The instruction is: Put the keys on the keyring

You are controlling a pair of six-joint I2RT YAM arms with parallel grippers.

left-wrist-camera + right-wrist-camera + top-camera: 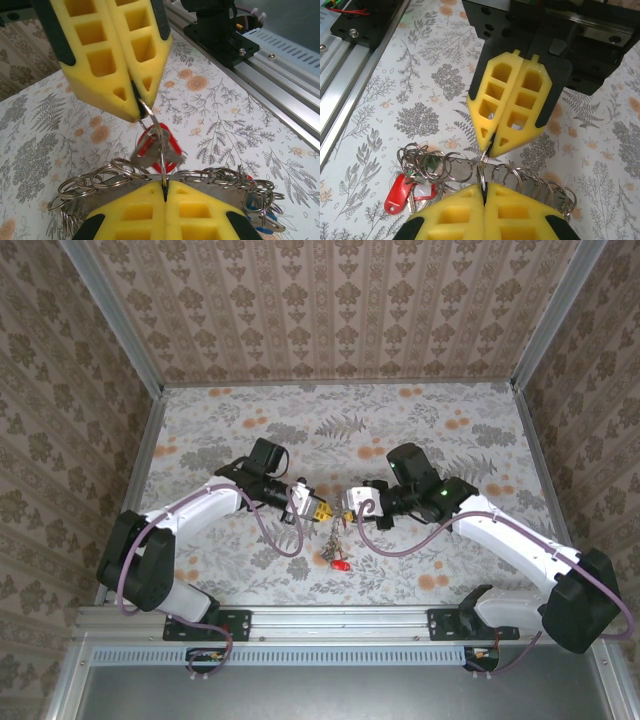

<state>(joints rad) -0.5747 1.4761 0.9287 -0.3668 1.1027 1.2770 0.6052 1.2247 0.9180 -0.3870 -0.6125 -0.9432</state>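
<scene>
Left gripper (pixel 165 190) yellow hollow-celled wedges | keyring (pixel 162 165) thin metal loop | keys (pixel 173 150) red-headed

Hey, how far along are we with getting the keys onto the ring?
Partly done, it seems: a red key already hangs on the keyring. In hand: left gripper and right gripper both pinch that ring, jaws shut. Left: a blue key sits among the small rings; I can't tell whether it's threaded.

From above, we cannot tell the keys (pixel 336 545) from the keyring (pixel 334 510); they are too small. Seen from the left wrist, a red key head (pixel 173 149) is half hidden behind the keyring, and a blue key head (pixel 264 226) behind rings (pixel 100 180).
</scene>
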